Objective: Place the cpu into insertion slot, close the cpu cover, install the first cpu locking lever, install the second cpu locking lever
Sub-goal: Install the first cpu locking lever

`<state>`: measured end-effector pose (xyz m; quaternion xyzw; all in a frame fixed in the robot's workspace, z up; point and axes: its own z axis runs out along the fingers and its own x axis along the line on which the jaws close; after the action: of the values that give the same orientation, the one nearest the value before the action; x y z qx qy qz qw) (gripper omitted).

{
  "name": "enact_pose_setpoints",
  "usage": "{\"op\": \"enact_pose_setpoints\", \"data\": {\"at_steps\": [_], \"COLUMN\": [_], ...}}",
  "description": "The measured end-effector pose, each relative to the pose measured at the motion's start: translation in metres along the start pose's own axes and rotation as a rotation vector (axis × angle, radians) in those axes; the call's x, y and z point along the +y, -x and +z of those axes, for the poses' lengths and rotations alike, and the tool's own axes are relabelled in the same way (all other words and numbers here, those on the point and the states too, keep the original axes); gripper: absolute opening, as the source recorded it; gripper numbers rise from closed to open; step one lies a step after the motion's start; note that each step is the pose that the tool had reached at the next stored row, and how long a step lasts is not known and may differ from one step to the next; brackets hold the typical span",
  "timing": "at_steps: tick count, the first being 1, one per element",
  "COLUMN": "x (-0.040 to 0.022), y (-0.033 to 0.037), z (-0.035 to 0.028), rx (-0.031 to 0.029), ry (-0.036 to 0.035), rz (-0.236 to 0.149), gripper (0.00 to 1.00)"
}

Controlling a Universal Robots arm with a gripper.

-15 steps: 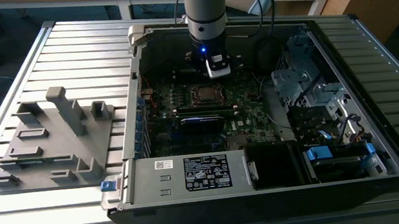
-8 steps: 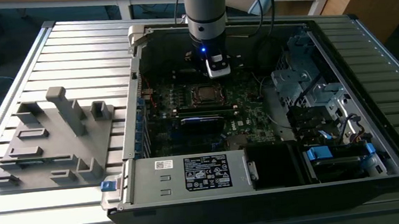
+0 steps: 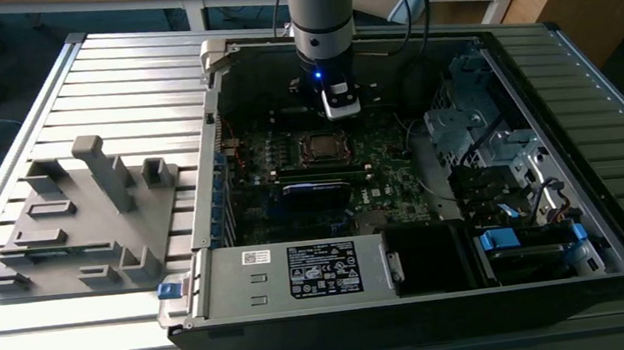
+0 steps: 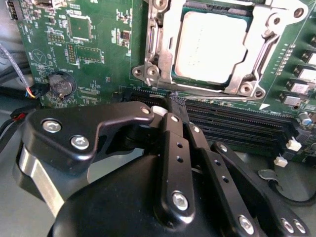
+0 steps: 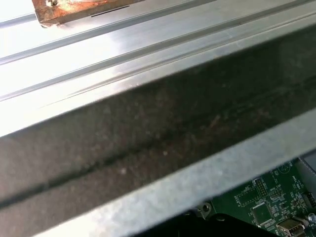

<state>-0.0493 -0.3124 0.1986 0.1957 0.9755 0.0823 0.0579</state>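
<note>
The cpu (image 4: 212, 47) is sitting flat in the insertion slot (image 4: 148, 74). The cpu cover (image 4: 270, 29) is down around its edges, with the metal top showing through the window. The black memory slots (image 4: 237, 123) run just beside the socket, and the gripper (image 4: 173, 106) hovers over them, jaws pinched together on nothing. In the exterior view there's open green motherboard (image 3: 385, 173) between the socket and the case walls (image 3: 196, 192).

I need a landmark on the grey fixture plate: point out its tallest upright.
The slim post toward the far side of the grey fixture plate: it rises well above every other upright there, which are all short blocks.
</note>
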Motion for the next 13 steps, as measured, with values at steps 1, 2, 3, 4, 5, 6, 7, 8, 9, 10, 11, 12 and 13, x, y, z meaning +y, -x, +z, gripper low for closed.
{"op": "enact_pose_setpoints", "data": {"at_steps": [1, 2, 3, 4, 5, 6, 7, 8, 9, 10, 11, 12, 13], "x": [0.0, 0.0, 0.0, 0.0, -0.0001, -0.0001, -0.0002, -0.0002, -0.0002, -0.0002, -0.0002, -0.0002, -0.0002], "y": [0.0, -0.0001, -0.0001, -0.0001, -0.0002, -0.0003, -0.0003, -0.0003, -0.0003, -0.0003, -0.0003, -0.0003, -0.0003], "z": [0.0, 0.0001, 0.0002, 0.0003, 0.0005, 0.0007, 0.0009, 0.001, 0.001, 0.001, 0.001, 0.0011, 0.0011], "rx": [0.0004, 0.0005, 0.0003, -0.0003, -0.0018, -0.0038, -0.0064, -0.0086, -0.0093, -0.0094, -0.0095, -0.0095, -0.0096], "ry": [0.0015, 0.0028, 0.0037, 0.0044, 0.005, 0.0059, 0.007, 0.0078, 0.0081, 0.0081, 0.0082, 0.0083, 0.0083], "rz": [0.0, 0.0, 0.0, 0.0, 0.0, 0.0, -0.001, -0.001, -0.001, -0.001, -0.001, -0.001, -0.001], "gripper": [0.1, 0.1, 0.1, 0.1, 0.1, 0.1, 0.1, 0.1, 0.1, 0.1, 0.1, 0.1, 0.1]}}
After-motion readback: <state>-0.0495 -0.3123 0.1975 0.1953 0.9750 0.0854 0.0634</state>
